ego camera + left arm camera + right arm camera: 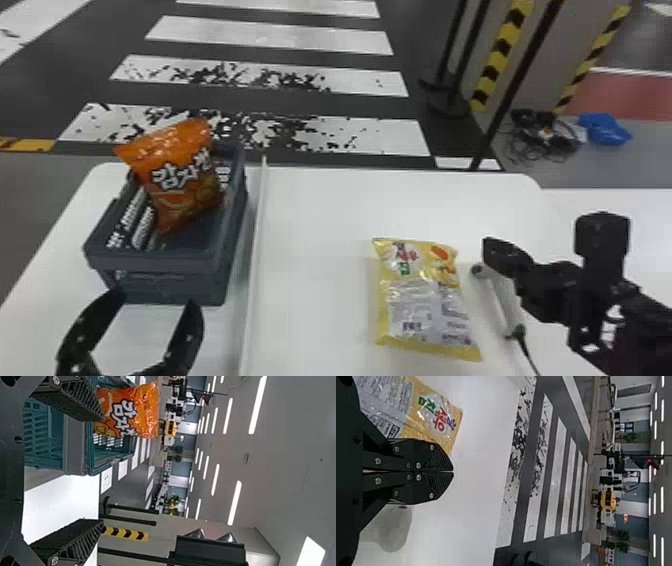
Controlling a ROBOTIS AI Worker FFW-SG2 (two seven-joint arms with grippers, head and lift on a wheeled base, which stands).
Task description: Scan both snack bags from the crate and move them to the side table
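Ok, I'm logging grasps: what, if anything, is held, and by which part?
Nothing is held: the left end effector is open and empty, the right end effector shut and empty.

The closed fingers [501, 254] are near the yellow snack bag [425, 415].

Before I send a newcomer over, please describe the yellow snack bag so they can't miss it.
On the white tabletop, look to the robot's right of the raised strip. There the yellow bag lies flat beside a grey handheld device, its grey printed panel up, whereas the orange bag sticks up from the dark crate left of the strip.
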